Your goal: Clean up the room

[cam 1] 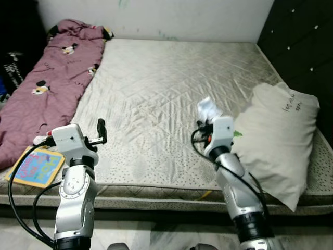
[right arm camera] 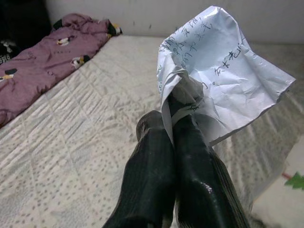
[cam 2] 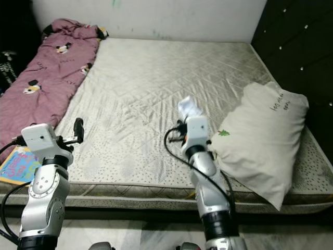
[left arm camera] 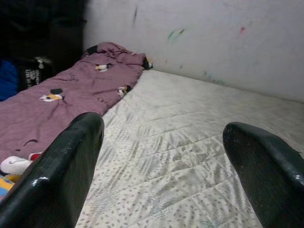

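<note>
On the far left a maroon blanket (cam 1: 49,83) with cartoon-mouse prints lies bunched along the left edge of the bed, running from the near corner to the far wall. Just below it, at the near left corner, a colourful children's book (cam 1: 35,167) rests on the mattress (cam 1: 156,88) edge. The left tool (cam 1: 100,131) hovers above that near edge, its two black fingers (left arm camera: 61,166) spread wide with nothing between them.

The middle of the quilted mattress lies bare. Right of centre, the right tool (right arm camera: 175,142) is raised over the near part of the bed, its fingers pressed together on a crumpled sheet of paper (right arm camera: 223,76) covered in handwriting; the sheet sticks up past the fingertips, clear of the mattress. Further right, a cream pillow (cam 1: 278,138) with a small green mark slumps against the dark headboard (cam 1: 307,47) and hangs over the near edge.

The paper looks like the litter in hand, and I judge that carrying it off to a bin comes next. The pinch catches only a lower fold, so the grip should stay firm and the arm move smoothly, keeping the sheet from brushing the pillow.
</note>
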Available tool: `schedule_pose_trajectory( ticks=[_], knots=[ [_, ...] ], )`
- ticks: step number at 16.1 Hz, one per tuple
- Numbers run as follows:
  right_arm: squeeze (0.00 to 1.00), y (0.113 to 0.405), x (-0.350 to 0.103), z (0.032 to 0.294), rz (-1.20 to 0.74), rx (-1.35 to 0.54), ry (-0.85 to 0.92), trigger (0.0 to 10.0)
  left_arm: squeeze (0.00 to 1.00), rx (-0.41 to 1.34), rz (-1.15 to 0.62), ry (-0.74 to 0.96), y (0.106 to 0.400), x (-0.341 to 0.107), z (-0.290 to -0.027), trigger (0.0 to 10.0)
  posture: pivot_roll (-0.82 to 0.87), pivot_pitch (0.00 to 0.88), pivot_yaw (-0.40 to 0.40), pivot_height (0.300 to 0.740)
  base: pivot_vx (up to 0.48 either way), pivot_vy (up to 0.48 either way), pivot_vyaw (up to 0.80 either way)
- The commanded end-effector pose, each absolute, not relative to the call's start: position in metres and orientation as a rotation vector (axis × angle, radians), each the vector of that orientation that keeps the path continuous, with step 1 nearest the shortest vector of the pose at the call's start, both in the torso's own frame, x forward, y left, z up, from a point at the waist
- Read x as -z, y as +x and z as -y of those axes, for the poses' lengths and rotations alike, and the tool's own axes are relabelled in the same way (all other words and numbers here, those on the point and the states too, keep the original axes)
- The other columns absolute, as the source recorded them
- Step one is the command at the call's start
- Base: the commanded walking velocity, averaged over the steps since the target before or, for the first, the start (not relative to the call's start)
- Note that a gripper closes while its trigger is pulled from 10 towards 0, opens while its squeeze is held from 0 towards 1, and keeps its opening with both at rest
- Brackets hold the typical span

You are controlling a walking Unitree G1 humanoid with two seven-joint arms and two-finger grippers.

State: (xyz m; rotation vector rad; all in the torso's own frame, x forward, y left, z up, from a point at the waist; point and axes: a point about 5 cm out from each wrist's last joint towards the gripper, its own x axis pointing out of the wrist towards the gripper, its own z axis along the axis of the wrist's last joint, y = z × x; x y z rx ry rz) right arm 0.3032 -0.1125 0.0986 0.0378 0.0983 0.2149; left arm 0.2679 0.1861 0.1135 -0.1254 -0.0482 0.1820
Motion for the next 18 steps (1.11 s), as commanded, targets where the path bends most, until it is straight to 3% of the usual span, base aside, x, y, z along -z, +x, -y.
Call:
schedule_pose_trajectory(
  ticks=[1,18],
  knots=[
    [0.00,0.304,-0.106,0.111,-0.076,-0.229,0.038,10.0,0.00,-0.162,0.071,-0.120,0.270,-0.121,-0.183,10.0,0.05,0.025,0.006,0.740,0.000,0.000,0.00],
    [0.00,0.304,-0.105,0.104,-0.117,-0.310,0.036,10.0,0.00,-0.142,0.057,-0.149,0.267,-0.119,-0.170,10.0,0.04,0.046,-0.008,0.740,0.000,0.472,0.00]
  ],
)
